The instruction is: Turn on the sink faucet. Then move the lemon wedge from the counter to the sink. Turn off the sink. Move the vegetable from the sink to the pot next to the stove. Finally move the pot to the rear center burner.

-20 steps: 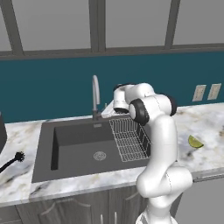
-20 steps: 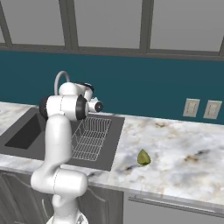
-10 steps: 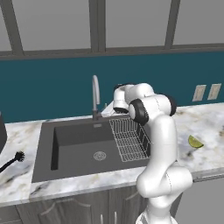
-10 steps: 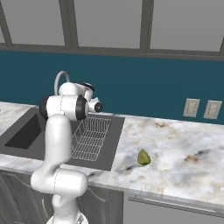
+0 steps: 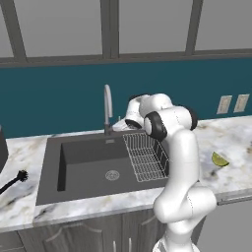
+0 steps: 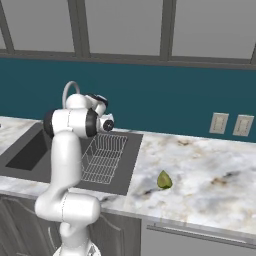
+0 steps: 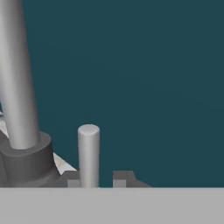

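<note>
Jaws: gripper partly open around lever handle, not yet holding it.
Risk: slipping off handle, sink faucet left unturned.

The faucet stands upright behind the sink, its spout and thick base close beside the small upright lever; the teal back wall rises right behind them, leaving little room at the rear. A wire rack fills the right end of the basin, while the floor around the drain lies open. The counter around the lemon wedge is bare, open from above. A black brush lies left of the sink.
</note>
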